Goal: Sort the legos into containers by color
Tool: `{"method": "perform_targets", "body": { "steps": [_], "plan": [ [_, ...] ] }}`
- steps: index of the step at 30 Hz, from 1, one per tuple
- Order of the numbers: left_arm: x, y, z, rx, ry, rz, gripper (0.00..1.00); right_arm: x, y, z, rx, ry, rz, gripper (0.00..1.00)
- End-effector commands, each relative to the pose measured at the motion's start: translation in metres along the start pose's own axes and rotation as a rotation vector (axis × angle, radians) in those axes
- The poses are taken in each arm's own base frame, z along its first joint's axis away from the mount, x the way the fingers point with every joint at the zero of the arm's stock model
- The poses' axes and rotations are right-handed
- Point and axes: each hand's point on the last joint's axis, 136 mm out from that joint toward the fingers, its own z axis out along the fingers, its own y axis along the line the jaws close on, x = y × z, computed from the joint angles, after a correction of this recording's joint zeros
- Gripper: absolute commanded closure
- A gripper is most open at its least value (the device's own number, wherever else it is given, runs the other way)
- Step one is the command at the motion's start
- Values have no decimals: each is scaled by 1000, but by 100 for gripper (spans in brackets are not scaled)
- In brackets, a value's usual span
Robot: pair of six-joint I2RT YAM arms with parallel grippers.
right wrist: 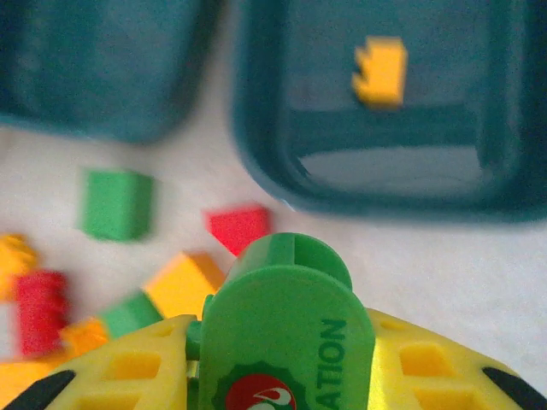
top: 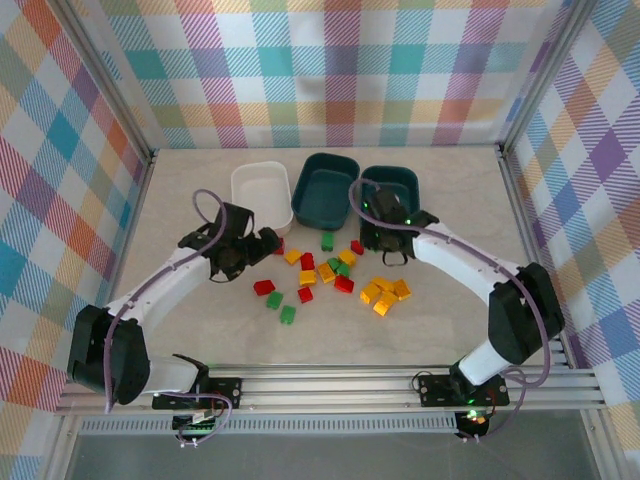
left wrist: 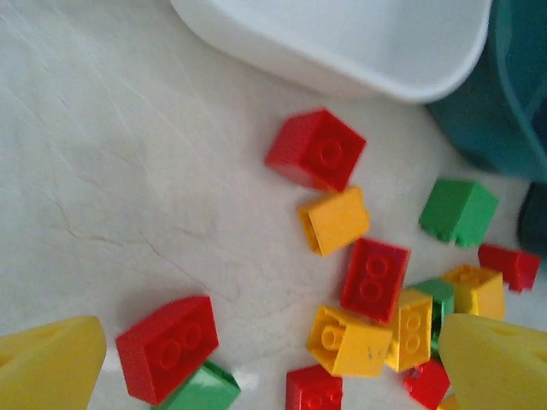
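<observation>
Nearest me, the left gripper [left wrist: 273, 363] hangs low over the pale marbled table [top: 190, 180]. Its yellow fingers [left wrist: 47, 363] are spread as wide as they go, with nothing between them. I read that as a ready stance: a red plastic brick [left wrist: 167, 346] lies just beside one finger, so a short drop should take it.

The right gripper [top: 383, 243] hovers at the near lip of the right-hand dark teal plastic tub [right wrist: 261, 128]. Its yellow fingers sit close about a green moulded piece with lettering [right wrist: 286, 333]. I cannot tell whether that is a brick in its grip or part of the tool, but the jaws are only partly closed.

Between the arms lies the scatter of small red, green and yellow-orange plastic bricks [top: 325, 272], unsorted on the table. A yellow clump [top: 385, 293] sits a little apart on the right.

Beyond them the tubs stand in a row, placed, I judge, so either arm can reach them. The white rounded plastic tub [top: 255, 185] on the left looks empty, and the middle dark teal plastic tub [top: 325, 190] is next to it. In the right-hand one lies a single yellow brick [right wrist: 380, 70], which I take to mark it as the yellow bin.
</observation>
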Motion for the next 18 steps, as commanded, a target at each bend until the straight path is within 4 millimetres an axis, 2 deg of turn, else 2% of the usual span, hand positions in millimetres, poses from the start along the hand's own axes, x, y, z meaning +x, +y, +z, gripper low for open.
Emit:
{"method": "perform_targets", "body": {
  "steps": [1, 5, 9, 11, 12, 14, 18],
  "plan": [
    [-24, -12, -8, 53, -7, -43, 0, -31, 33, 19, -67, -36, -67, 70],
    [-49, -31, 1, 64, 28, -55, 1, -63, 62, 56, -93, -20, -98, 69],
    [-68, -48, 12, 76, 52, -54, 2, -83, 72, 96, -71, 21, -101, 68],
    [-77, -52, 21, 72, 61, -59, 2, -89, 75, 105, -67, 30, -103, 66],
    [-81, -53, 26, 67, 68, -61, 2, -93, 79, 105, -77, 31, -107, 62],
    [-88, -55, 36, 57, 83, -57, 3, -100, 85, 101, -95, 23, -110, 46],
    [-102, -60, 59, 34, 103, -31, 4, -115, 83, 71, -95, -40, -113, 33]
  ]
}}
